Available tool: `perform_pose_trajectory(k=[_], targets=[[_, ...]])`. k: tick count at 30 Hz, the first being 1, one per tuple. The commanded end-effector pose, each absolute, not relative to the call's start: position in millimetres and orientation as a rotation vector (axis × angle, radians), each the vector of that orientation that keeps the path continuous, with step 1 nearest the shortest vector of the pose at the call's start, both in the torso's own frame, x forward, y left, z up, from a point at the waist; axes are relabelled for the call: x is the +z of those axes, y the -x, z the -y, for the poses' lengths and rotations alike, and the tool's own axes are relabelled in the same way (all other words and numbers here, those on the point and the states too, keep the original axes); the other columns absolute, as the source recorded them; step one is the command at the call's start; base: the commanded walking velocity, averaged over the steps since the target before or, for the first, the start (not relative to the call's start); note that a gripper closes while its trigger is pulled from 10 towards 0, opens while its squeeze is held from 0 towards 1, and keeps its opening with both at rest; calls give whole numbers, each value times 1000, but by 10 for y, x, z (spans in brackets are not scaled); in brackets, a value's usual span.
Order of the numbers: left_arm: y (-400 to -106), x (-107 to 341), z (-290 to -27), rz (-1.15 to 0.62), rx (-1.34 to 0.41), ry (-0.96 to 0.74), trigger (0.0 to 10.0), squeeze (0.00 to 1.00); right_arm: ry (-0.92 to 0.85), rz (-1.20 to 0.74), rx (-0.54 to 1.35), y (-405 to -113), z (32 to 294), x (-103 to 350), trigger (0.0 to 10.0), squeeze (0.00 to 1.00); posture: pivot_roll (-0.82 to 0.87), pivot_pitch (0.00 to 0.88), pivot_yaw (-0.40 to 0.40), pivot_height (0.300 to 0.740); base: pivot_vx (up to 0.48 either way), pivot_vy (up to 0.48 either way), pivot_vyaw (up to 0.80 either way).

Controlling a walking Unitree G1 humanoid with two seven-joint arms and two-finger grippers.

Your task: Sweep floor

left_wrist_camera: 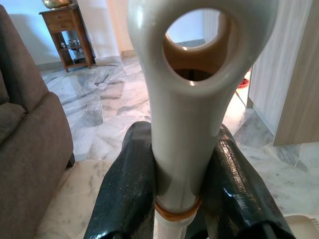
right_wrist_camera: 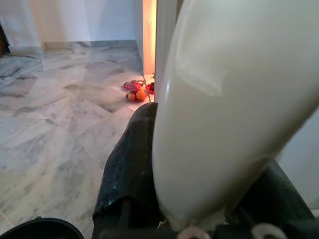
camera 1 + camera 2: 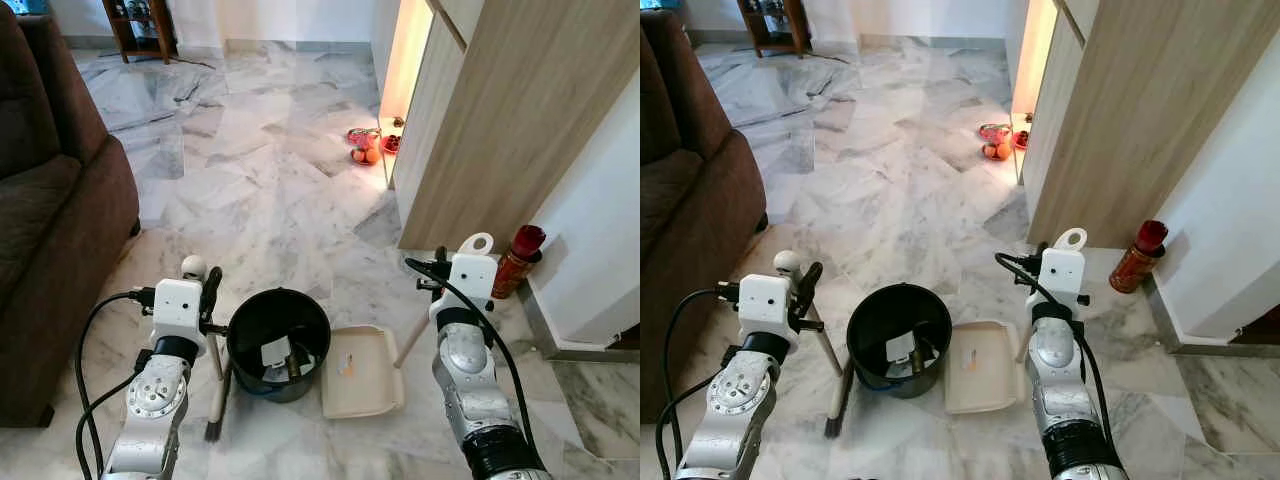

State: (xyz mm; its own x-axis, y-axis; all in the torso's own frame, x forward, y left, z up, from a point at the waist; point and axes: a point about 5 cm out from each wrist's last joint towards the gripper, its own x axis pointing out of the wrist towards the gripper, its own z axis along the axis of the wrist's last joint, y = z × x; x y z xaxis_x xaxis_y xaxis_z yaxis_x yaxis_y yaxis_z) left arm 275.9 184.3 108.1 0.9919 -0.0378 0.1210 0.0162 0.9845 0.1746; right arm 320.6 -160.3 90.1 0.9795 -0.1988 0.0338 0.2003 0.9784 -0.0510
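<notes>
My left gripper (image 1: 177, 199) is clamped on the broom (image 3: 214, 395) handle. My right gripper (image 2: 199, 199) is clamped on the dustpan (image 3: 362, 372) handle. The pan sits on the floor (image 3: 270, 190) right beside the black bin (image 3: 278, 340), between my two arms. A few bits lie in the pan and the bin. I think the pan needs tipping into the bin next.

The marble floor (image 3: 250, 190) carries a black bucket (image 3: 278, 343) with a cream dustpan (image 3: 362, 372) just beside it. A brown sofa (image 3: 50, 230) stands at the left, a red bottle (image 3: 518, 260) by the wall, fruit (image 3: 364, 146) farther off.
</notes>
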Motion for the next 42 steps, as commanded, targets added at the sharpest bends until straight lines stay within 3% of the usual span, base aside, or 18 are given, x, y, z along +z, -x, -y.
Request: perform_pose_trajectory(k=[1, 8, 42], targets=[[-2789, 1139, -1853, 150, -30, -183, 10000, 0, 42, 74, -188, -3245, 1570, 981, 10000, 0, -62, 38, -13, 740, 0, 0, 0], [-2804, 1152, -1846, 150, -42, -191, 10000, 0, 32, 88, -181, -3270, 1541, 1031, 10000, 0, -29, 78, -4, 740, 0, 0, 0], [-2787, 1158, -1831, 154, -21, -188, 10000, 0, 36, 88, -121, -3272, 1491, 1043, 10000, 0, 2, 111, -26, 740, -21, 0, 0]])
